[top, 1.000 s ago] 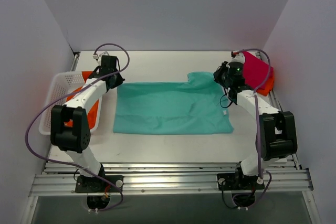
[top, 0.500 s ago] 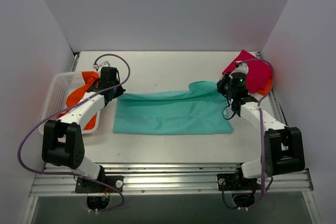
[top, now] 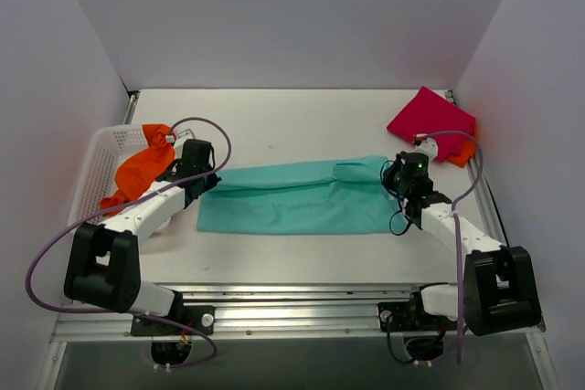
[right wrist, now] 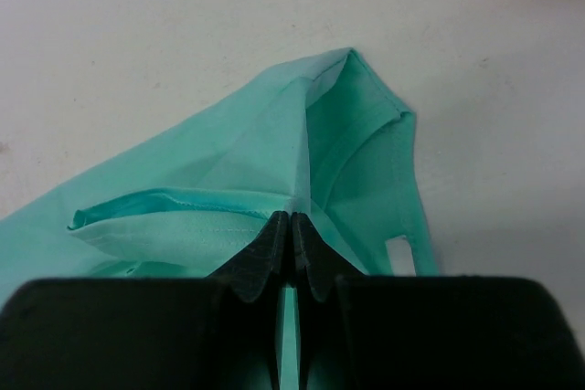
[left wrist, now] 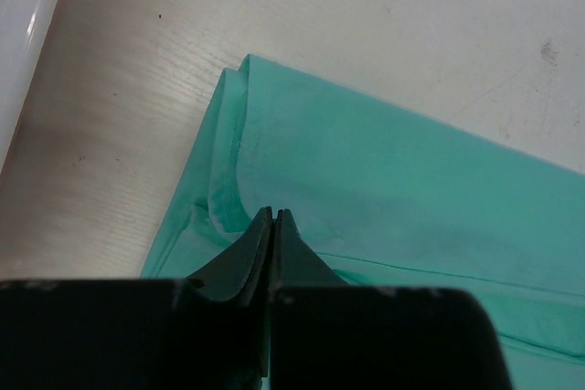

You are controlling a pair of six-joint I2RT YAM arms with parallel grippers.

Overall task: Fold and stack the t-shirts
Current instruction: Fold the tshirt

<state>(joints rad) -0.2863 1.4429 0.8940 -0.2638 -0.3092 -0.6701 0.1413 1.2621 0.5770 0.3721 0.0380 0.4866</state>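
The teal t-shirt [top: 297,198] lies across the middle of the table, its far edge drawn over toward the near edge in a long fold. My left gripper [top: 207,180] is shut on the shirt's left far edge, seen close in the left wrist view [left wrist: 271,216]. My right gripper [top: 395,176] is shut on the shirt's right far edge by the sleeve, seen in the right wrist view [right wrist: 292,218]. A folded magenta t-shirt [top: 431,118] lies at the back right on an orange one [top: 462,150]. Another orange t-shirt [top: 139,173] hangs out of the basket.
A white mesh basket [top: 99,163] stands at the left edge of the table, close to my left arm. Grey walls close in the table on three sides. The metal rail with the arm bases [top: 292,312] runs along the near edge.
Both grippers have pulled the shirt's far edge toward the near edge, so the teal shirt is now a narrower folded band. The magenta shirt is more uncovered as the right arm moved nearer.
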